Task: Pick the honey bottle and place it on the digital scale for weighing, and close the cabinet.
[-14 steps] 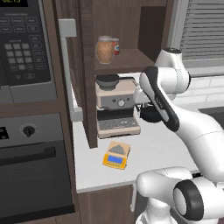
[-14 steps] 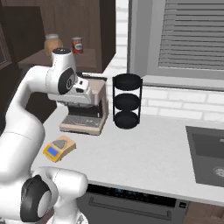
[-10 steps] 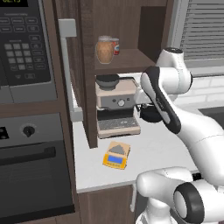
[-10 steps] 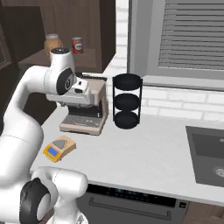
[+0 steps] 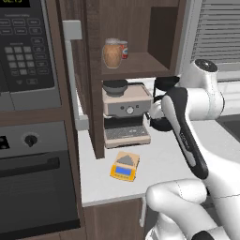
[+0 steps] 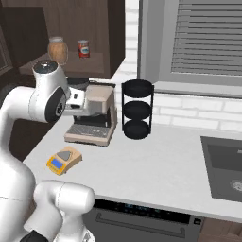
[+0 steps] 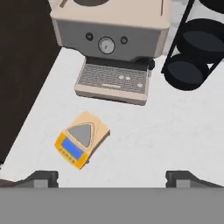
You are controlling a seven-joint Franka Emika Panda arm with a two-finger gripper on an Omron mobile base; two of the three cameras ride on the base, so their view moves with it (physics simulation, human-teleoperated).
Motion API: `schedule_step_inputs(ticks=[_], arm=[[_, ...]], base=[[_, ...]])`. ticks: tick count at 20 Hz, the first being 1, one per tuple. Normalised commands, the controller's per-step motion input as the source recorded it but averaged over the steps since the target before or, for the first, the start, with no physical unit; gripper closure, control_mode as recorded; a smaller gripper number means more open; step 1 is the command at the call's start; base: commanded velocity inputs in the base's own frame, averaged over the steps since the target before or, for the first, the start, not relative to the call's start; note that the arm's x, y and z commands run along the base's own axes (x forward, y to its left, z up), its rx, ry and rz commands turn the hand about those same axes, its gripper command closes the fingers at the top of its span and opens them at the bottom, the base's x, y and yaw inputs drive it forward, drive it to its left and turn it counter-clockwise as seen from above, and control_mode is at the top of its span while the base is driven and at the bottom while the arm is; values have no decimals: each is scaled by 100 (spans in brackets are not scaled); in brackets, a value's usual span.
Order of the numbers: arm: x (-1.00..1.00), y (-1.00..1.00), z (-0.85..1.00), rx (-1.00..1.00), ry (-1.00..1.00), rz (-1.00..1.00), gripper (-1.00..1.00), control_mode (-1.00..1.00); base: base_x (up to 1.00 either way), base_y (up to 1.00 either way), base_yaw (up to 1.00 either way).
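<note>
1. Left base view, held against the picture from 0.7 s ago, reads almost the same to me, except that the white arm has clearly shifted, its elbow swung right, away from the beige espresso machine (image 5: 126, 111); nothing on the white counter (image 5: 159, 161) has moved.
2. I see the small rounded amber-brown honey bottle with its pale lid (image 5: 112, 53) standing on the shelf inside the dark brown wooden wall cabinet (image 5: 89, 70), just beside a smaller red can with a white label (image 5: 123, 49). The cabinet door is swung open, its long grey bar handle (image 5: 73, 75) facing me.
3. The flat yellow-orange digital scale with grey plate and blue display (image 5: 124, 166) lies on the counter in front of the espresso machine, apart from it, with nothing on its plate.
4. From the hand view, my gripper (image 7: 112, 177) hovers above the counter looking down on the scale (image 7: 82, 139); the two dark fingertips (image 7: 41, 177) sit far apart at the bottom edge, spread wide and holding nothing.
5. Hard to make out: in the left base view the arm hides part of the black three-tier round rack (image 6: 137, 109), and the hand itself is tucked behind the forearm. In the hand view the rack is cut off at the top right.
</note>
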Motion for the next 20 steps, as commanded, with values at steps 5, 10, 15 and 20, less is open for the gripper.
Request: schedule_step_inputs(ticks=[5, 10, 15, 20], arm=[[-9, 13, 74, 0, -25, 19, -100, -100], [-6, 8, 85, 0, -15, 21, -100, -100], [0, 3, 95, 0, -25, 19, -100, -100], [0, 28, 73, 8, -26, 18, -100, -100]], base=[[0, 0, 0], [0, 0, 0], [0, 0, 0], [0, 0, 0]])
